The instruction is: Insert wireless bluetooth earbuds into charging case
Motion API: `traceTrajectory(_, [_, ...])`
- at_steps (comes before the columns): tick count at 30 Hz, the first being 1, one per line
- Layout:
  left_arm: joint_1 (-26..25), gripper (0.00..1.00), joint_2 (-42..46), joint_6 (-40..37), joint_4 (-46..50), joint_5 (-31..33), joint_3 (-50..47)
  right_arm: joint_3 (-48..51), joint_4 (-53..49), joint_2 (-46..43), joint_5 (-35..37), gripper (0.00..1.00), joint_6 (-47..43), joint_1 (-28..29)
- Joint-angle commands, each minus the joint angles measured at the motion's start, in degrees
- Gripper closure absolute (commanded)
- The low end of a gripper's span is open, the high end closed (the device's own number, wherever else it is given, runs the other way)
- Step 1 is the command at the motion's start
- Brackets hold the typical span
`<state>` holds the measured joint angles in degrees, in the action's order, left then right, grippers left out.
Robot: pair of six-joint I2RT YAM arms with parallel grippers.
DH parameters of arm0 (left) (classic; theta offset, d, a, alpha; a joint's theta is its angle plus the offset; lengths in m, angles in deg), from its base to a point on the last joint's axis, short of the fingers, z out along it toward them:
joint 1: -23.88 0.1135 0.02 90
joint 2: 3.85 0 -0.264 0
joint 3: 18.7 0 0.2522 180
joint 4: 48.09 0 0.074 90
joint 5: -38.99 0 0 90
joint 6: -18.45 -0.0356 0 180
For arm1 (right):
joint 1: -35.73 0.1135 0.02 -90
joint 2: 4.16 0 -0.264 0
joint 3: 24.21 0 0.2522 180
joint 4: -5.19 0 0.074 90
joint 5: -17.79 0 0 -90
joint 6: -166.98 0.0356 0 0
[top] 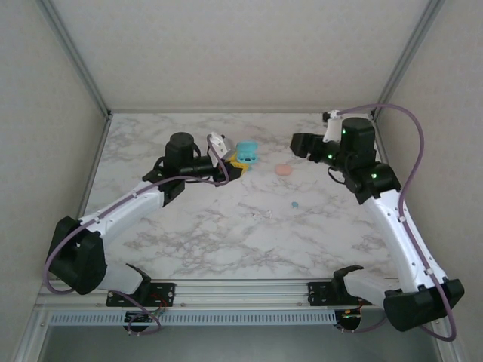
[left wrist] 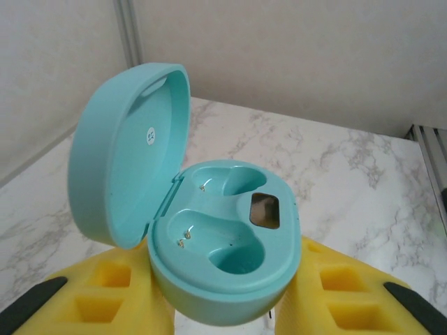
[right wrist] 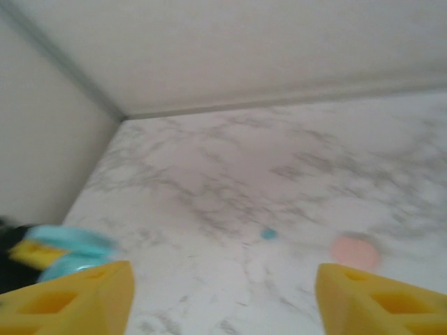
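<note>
Lying loose on the marble table (top: 226, 241), a teal earbud (top: 295, 204) looked light, slick and best pinched across its body. The right gripper (right wrist: 223, 293) hung nearby, jaws apart and empty. Farther back, the left gripper (top: 235, 167) clamped the open teal charging case (left wrist: 230, 237), both sockets vacant. Bare tabletop surrounded it, with the walls (top: 226, 53) well behind.

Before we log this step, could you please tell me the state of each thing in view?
teal charging case: lid open, both wells empty, gripped.
left claw: shut on the teal charging case.
right claw: open, empty, above the table.
teal earbud: loose on the table, not inserted.
pink rounded item: lying on the table; open or shut cannot be told.
</note>
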<state>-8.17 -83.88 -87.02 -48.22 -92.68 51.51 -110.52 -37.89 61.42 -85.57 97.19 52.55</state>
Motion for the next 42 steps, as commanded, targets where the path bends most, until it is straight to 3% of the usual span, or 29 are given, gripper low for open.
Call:
traceTrajectory(1, [0.15, 0.78, 2.95, 3.00, -5.92, 1.81, -1.88, 2.50, -9.99, 4.94, -0.71, 0.39, 4.14, -4.11])
traceTrajectory(8, [0.06, 0.77, 6.14, 3.85, -5.84, 2.55, -4.39, 7.84, -16.73, 16.54, -3.37, 0.58, 1.94, -5.34])
traceTrajectory(14, [0.00, 0.77, 6.66, 3.33, -4.94, 2.84, -4.64, 12.38, -13.53, 24.07, -7.66, 0.54, -0.83, -5.36])
traceTrajectory(21, [0.06, 0.77, 6.37, 2.98, -4.36, 2.48, -3.63, 12.53, -11.22, 29.63, -6.93, 0.54, -2.16, -5.34])
traceTrajectory(42, [0.04, 0.76, 6.03, 2.28, -2.38, 1.86, -2.21, 12.07, -7.26, 37.40, -8.88, 0.54, -4.83, -5.28])
